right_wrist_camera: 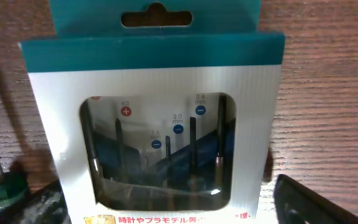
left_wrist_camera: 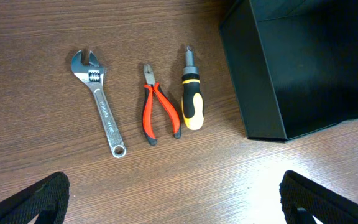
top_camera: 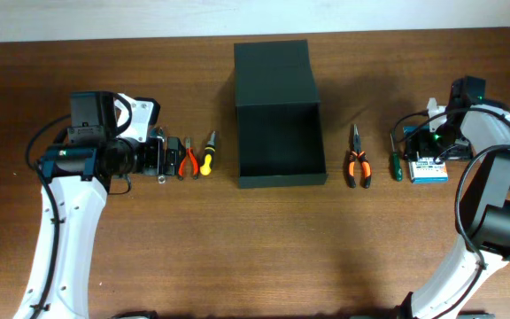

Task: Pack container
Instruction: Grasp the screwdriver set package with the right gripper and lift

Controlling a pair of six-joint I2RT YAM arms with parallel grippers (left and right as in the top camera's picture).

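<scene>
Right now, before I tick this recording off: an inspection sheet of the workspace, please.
Surface: brown wooden table, no spills seen.
Job's things: dark container at centre, flap lid open, inside looks empty; adjustable wrench, red pliers and yellow-black screwdriver to its left; orange pliers, green screwdriver and card pack to its right, all on the table.
Clutter: nothing seen.
Grippers: left gripper open above the left tools; right gripper open over the card pack, contact unclear.
Cables: black left-arm cable and right-arm cable loop off the arms, not on the tools.
Surroundings: pale band past the far table edge; nothing else seen.

Dark matte container [top_camera: 278,133] sits open mid-table, flap lid laid back.
</scene>
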